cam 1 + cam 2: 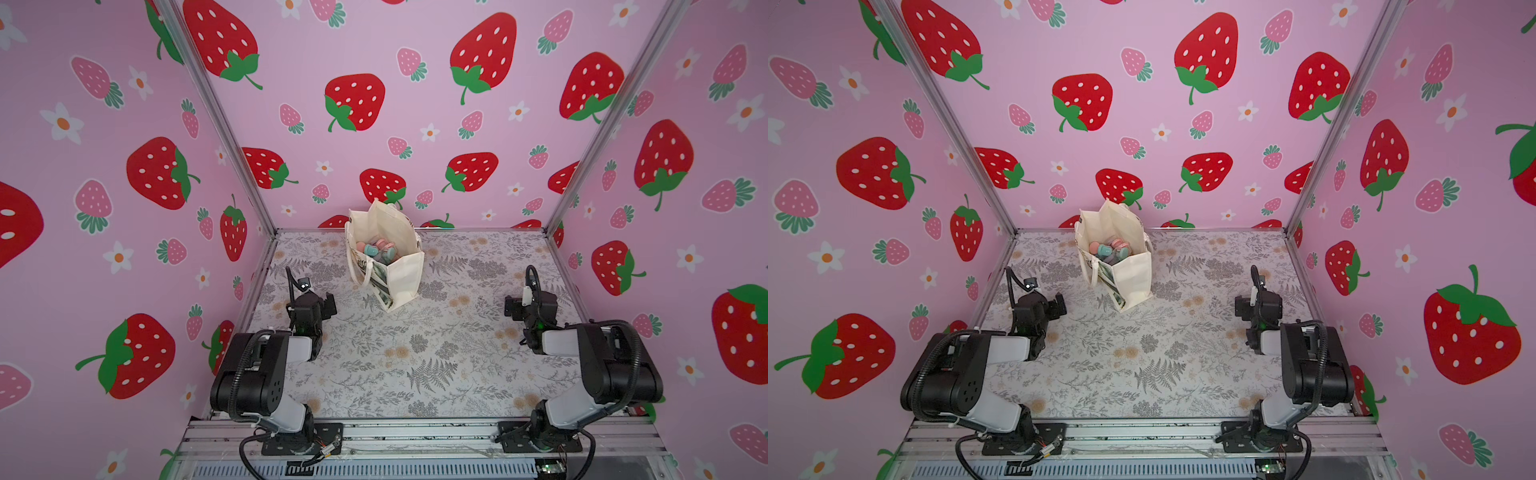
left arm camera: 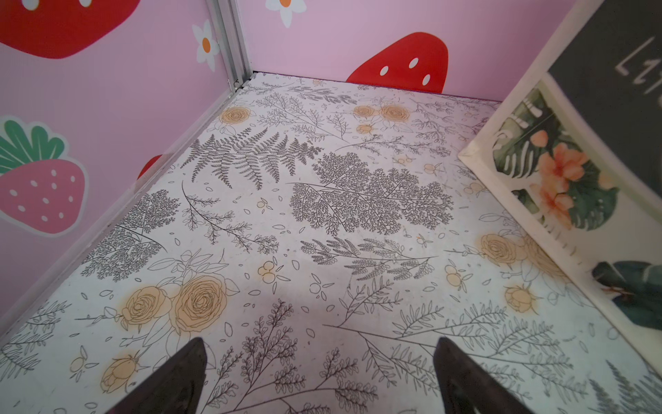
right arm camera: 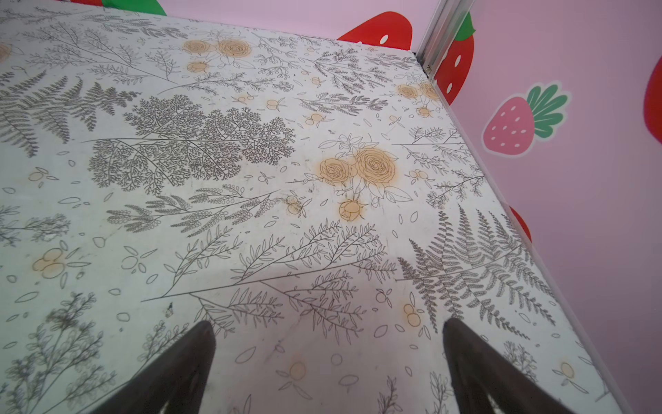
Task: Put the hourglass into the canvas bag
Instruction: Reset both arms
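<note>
Canvas bag (image 1: 401,274) (image 1: 1133,274) stands open at the far middle of the bench (image 1: 415,353) in both top views, with pink-and-teal pieces (image 1: 379,249) inside; I cannot tell whether they are the hourglass. In the left wrist view, the left claw (image 2: 320,344) is spread beside the bag's printed side. In the right wrist view, the right claw (image 3: 326,322) is spread above the bench.

The canvas bag (image 1: 401,274) stood upright and open near the back of the table (image 1: 415,365). It was cream, with a leafy print on one side. Pink and blue round things (image 1: 379,249) lay inside, too small to tell if they were the hourglass.
</note>
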You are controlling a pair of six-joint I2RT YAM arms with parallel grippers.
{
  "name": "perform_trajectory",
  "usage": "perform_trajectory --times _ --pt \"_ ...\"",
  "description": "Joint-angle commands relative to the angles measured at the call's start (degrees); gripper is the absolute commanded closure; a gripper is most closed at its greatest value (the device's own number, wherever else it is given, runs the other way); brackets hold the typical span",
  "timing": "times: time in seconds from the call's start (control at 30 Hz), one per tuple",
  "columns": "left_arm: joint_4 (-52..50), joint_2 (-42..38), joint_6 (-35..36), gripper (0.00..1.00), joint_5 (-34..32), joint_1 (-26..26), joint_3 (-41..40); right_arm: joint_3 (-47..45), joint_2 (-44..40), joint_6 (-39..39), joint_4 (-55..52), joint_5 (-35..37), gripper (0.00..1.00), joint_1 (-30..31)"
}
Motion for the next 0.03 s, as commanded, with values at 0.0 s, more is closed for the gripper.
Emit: perform_trajectory --times 0.0 --pt "0.98 -0.27 0.98 0.01 -0.66 -0.15 1.04 0.67 -0.63 -0.19 1.68 -0.37 0.01 -0.23"
